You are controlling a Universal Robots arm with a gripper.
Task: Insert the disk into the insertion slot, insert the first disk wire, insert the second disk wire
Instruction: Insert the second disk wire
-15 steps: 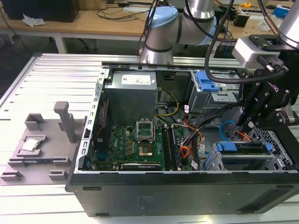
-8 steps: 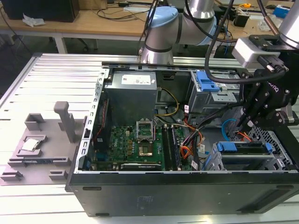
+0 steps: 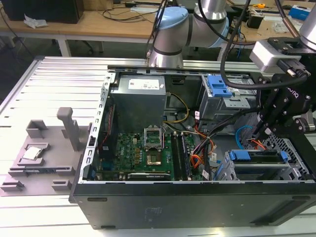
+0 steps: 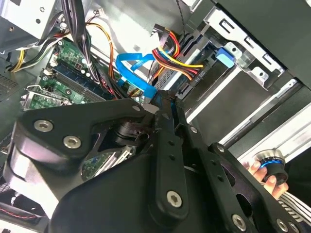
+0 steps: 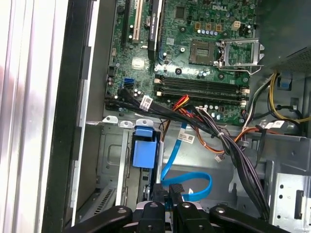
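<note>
Since the claw (image 5: 171, 195) has its tips pinched nearly shut on the plug end of the second disk wire (image 5: 171, 156), the step in hand looks like seating that plug. Square it to the drive's back and press straight, no twisting, keeping the blue loop off the first disk wire (image 4: 171, 52) just beside the tips. Below the claw, the disk (image 3: 256, 159) already sits in the insertion slot (image 3: 295, 148). The arm reaches across the case, wrist tipped steeply down.

We count one open computer case (image 3: 187, 207), one motherboard (image 3: 133, 153), one power supply (image 3: 138, 101), one disk (image 3: 256, 159), one flat blue cable (image 5: 171, 158), one orange-red wire bundle (image 4: 177, 58), one robot arm (image 3: 170, 34), one gripper (image 5: 168, 194).
</note>
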